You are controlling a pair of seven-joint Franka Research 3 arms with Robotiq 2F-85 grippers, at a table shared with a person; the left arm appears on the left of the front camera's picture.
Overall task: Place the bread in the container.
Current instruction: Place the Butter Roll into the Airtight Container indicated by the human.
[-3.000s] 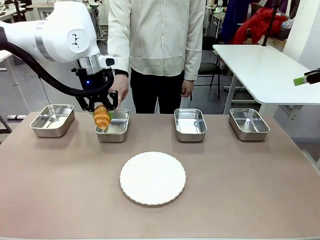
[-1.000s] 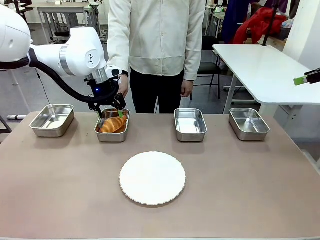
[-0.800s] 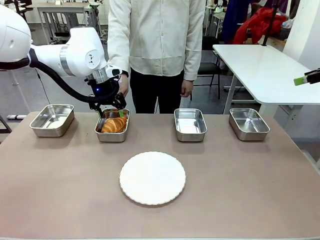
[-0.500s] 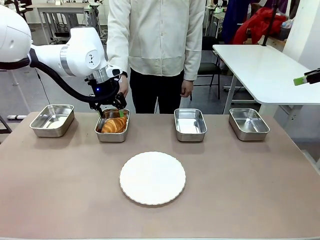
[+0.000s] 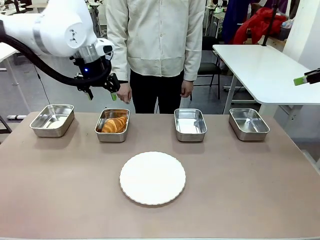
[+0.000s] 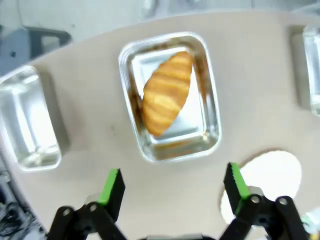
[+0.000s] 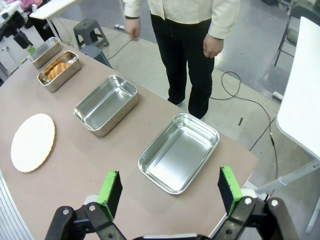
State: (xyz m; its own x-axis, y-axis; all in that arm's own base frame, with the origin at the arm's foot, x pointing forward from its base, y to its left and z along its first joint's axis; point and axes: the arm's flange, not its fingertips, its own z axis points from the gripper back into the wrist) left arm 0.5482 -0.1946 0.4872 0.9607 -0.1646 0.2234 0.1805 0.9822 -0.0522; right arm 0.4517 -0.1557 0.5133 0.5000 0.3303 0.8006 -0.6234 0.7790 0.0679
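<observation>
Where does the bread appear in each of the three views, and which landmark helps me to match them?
Front view: the bread lies in the second pan from the left.
Left wrist view: upper centre, diagonal in its pan, above the open left pincer.
Right wrist view: far upper left, small, in the second-farthest pan.
Shared landmark: the white plate, on the table near that pan in all three.

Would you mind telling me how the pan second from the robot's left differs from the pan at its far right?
The second pan holds the croissant, lying diagonally across it; the far-right pan holds nothing. The left tool hangs open above the second pan; the right tool is open to the right of the far-right pan. Both are shallow steel rectangles with rounded corners.
</observation>
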